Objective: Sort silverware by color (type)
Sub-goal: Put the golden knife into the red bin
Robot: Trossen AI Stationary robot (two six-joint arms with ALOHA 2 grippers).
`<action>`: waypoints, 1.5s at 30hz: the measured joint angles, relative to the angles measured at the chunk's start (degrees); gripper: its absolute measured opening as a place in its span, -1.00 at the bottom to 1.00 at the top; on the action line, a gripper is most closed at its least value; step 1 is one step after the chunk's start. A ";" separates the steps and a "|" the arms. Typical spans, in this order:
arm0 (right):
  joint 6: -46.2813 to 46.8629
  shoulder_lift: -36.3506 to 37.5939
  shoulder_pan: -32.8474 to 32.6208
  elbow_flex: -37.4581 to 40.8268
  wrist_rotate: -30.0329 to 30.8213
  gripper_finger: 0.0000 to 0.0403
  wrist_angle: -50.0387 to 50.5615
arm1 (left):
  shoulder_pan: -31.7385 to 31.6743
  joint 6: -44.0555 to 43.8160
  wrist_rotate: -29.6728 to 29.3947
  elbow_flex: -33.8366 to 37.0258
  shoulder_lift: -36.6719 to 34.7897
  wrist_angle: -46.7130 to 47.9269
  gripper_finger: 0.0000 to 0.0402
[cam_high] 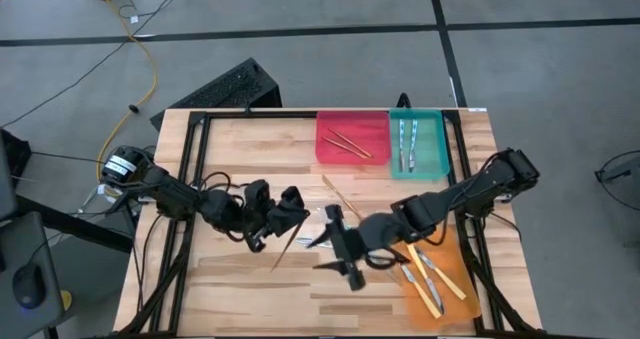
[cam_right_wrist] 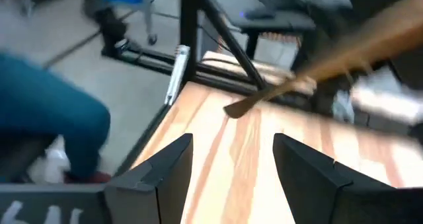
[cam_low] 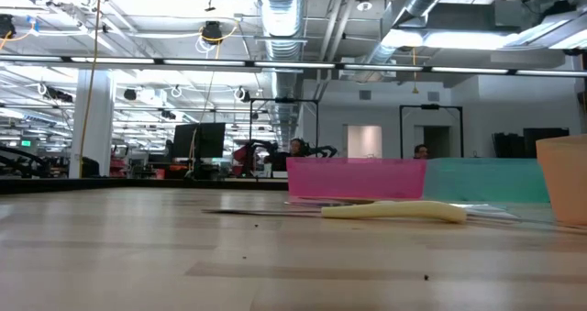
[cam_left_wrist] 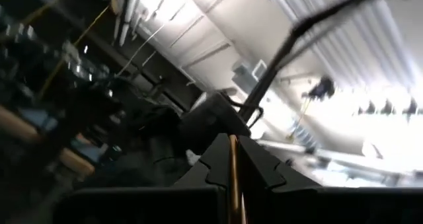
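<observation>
My left gripper (cam_high: 293,215), left of the table's middle, is shut on a thin tan wooden stick (cam_high: 285,245). My right gripper (cam_high: 338,249) hangs open beside it, above the table's middle, and touches nothing. In the right wrist view the stick (cam_right_wrist: 330,59) crosses beyond its open fingers (cam_right_wrist: 231,178). Two more wooden sticks (cam_high: 350,142) lie in the red tray (cam_high: 330,151). Light-blue-handled pieces (cam_high: 408,144) lie in the teal tray (cam_high: 438,139), and yellow-handled knives (cam_high: 432,279) in the orange tray (cam_high: 455,264). Another stick (cam_high: 340,194) and a yellow-handled knife (cam_low: 394,212) lie flat on the table. My left gripper pinches the wooden stick (cam_left_wrist: 232,168) between its two fingers, near the stick's upper end. A short tip pokes out past the fingertips. The rest of the stick slants down toward the table's near edge, with its lower end (cam_high: 274,267) free. It is lifted clear of the table.
The three trays stand along the table's right side: red and teal at the far edge, orange near the front right. A black frame (cam_high: 190,179) runs around the tabletop. Some loose metal pieces (cam_high: 312,239) lie under the grippers. Bare wood lies at the near left.
</observation>
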State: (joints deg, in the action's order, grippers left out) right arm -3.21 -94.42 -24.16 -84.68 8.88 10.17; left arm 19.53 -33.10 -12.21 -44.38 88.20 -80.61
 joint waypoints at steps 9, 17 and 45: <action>-32.92 0.20 -5.76 -0.07 18.49 0.16 2.00 | -1.52 -22.46 -8.75 -0.04 0.00 8.24 -1.00; -49.39 0.20 -8.92 -0.07 34.39 0.16 2.07 | -2.51 -36.77 -16.04 -0.04 0.00 18.86 -1.00; -65.95 -4.25 -4.68 -0.02 33.12 0.16 0.28 | -2.49 -39.41 -14.45 -0.02 0.04 22.81 -1.00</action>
State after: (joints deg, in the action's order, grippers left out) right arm -69.17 -98.67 -28.84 -84.71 42.00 10.46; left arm 17.04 -72.51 -26.66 -44.40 88.25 -57.80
